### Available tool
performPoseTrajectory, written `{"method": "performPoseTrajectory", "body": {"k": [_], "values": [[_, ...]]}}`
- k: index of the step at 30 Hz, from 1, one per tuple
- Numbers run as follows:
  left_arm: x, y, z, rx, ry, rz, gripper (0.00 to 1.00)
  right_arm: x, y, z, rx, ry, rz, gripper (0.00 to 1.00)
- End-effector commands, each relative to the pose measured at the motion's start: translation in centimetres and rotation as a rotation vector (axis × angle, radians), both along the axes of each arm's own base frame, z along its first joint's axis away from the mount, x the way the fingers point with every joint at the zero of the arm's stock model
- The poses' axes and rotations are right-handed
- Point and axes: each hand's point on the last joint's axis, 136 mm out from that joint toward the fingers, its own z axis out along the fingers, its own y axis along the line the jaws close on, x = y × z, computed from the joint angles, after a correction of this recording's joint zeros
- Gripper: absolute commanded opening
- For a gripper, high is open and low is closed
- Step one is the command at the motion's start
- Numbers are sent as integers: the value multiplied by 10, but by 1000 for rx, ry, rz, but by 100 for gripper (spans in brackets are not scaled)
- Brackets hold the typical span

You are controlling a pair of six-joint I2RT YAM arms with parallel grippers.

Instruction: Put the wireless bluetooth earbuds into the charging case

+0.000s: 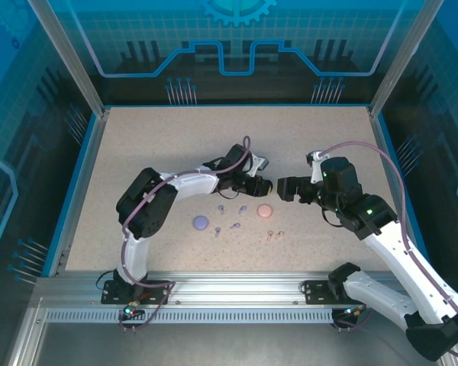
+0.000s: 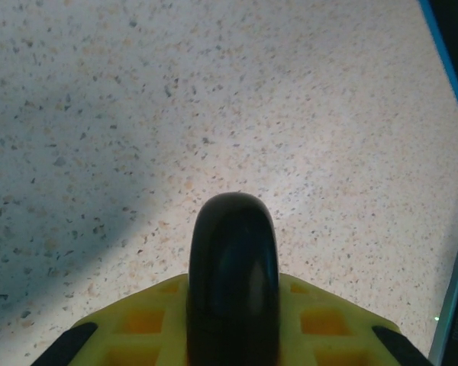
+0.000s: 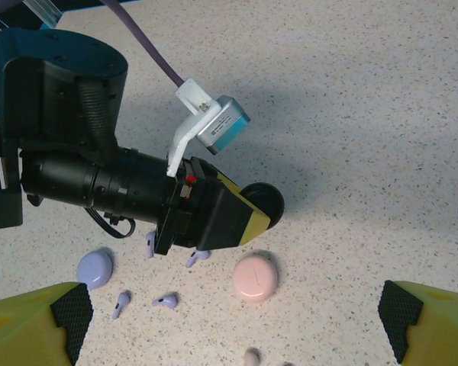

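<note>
Clamped in left end effector (image 1: pixel 258 185): black round case (image 2: pixel 233 267), edge-up over speckled counter (image 2: pixel 99 114). Spread wide apart: fingers (image 3: pixel 38 324) of right end effector (image 1: pixel 285 188), facing the left at close range. Loose on counter, nearer the arm bases: pink case (image 1: pixel 265 210); lavender case (image 1: pixel 201 222); four lavender earbuds (image 1: pixel 234 226) scattered between the two; two pale pink earbuds (image 1: pixel 275 234) just near-side of pink case, all lying outside the cases.

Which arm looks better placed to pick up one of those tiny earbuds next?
Likely the right. The right gripper is open and empty, with a lavender earbud lying close by. The left gripper is shut on the black case.
</note>
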Motion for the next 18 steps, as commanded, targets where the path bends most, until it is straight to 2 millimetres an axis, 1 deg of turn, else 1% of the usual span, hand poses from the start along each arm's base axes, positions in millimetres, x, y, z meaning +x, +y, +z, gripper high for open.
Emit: {"method": "performPoseTrajectory", "body": {"k": [1, 3, 7, 11, 15, 18], "values": [[-2, 7, -21, 82, 92, 16, 10, -2, -4, -3, 16, 7, -18, 100], [1, 7, -30, 101, 100, 20, 13, -2, -6, -4, 11, 14, -19, 100], [5, 8, -40, 126, 107, 22, 19, -5, -8, -6, 5, 29, -17, 100], [11, 15, -47, 161, 100, 39, 24, -8, -12, -6, -3, 34, -17, 100], [16, 26, -51, 213, 70, 58, 34, -10, -13, -6, -16, 38, 6, 100], [19, 33, -45, 234, 32, 68, 39, -13, -15, -8, -21, 53, 23, 100]]}}
